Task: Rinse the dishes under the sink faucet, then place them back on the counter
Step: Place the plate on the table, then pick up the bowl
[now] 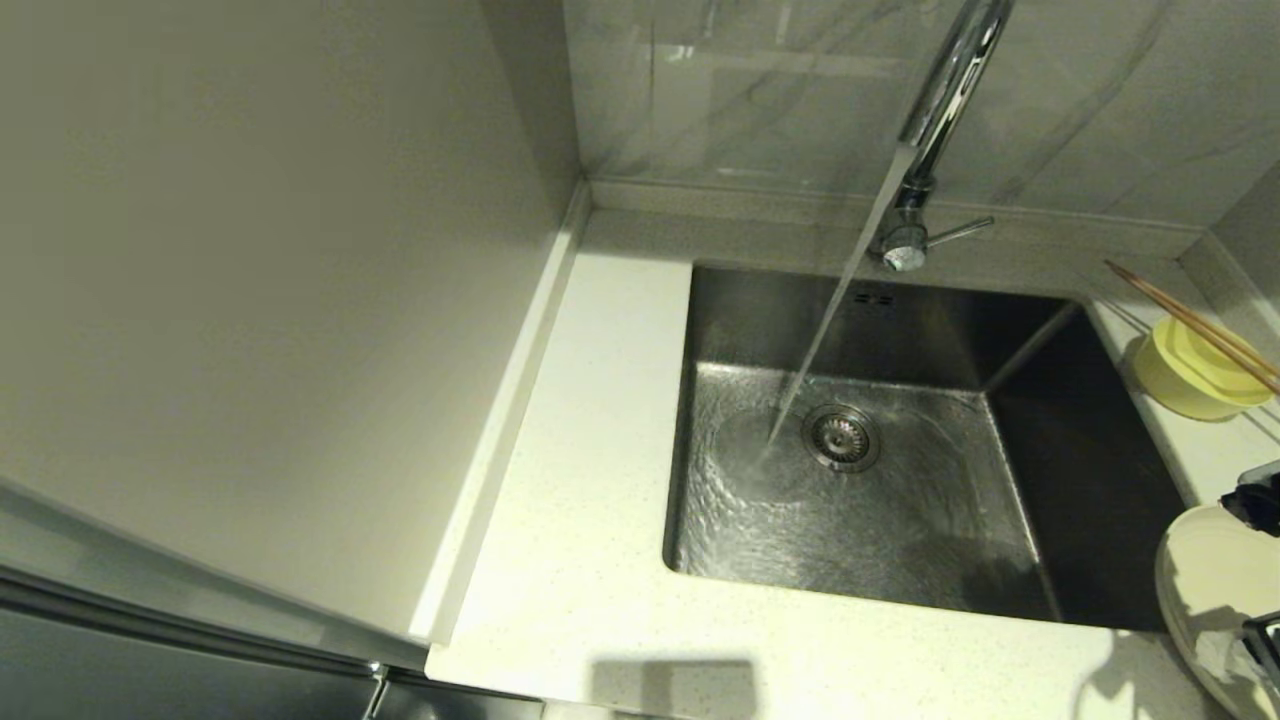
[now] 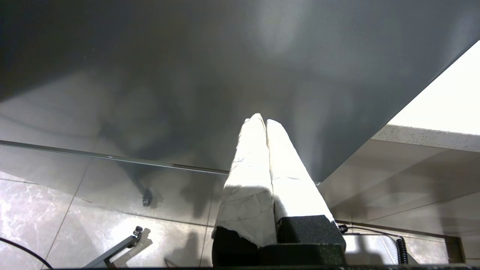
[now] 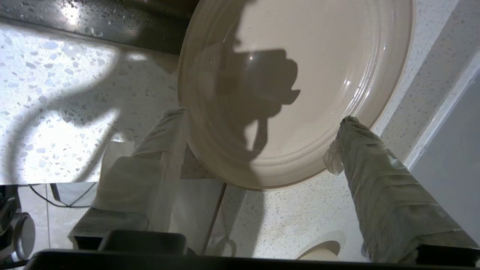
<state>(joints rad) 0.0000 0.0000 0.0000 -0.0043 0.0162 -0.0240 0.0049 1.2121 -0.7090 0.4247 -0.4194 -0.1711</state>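
Water runs from the sink faucet (image 1: 945, 110) into the sink (image 1: 930, 330) and lands beside the drain strainer (image 1: 841, 437). The cream-white plate (image 1: 1215, 580) (image 3: 300, 75) lies flat on the counter (image 1: 600, 450) right of the sink. My right gripper (image 1: 1262, 570) (image 3: 262, 116) is open over the plate's near edge, one wrapped finger on each side of it. The pale-yellow bowl (image 1: 1190, 380) stands further back on the counter, with the chopsticks (image 1: 1190, 320) resting across it. My left gripper (image 2: 261, 119) is shut on nothing, parked above counter height.
A plain beige wall panel (image 1: 250, 300) rises along the counter's left side. A raised back edge (image 1: 760, 205) and a marbled wall (image 1: 760, 90) close off the rear. The faucet's lever rod (image 1: 958, 233) sticks out to the right.
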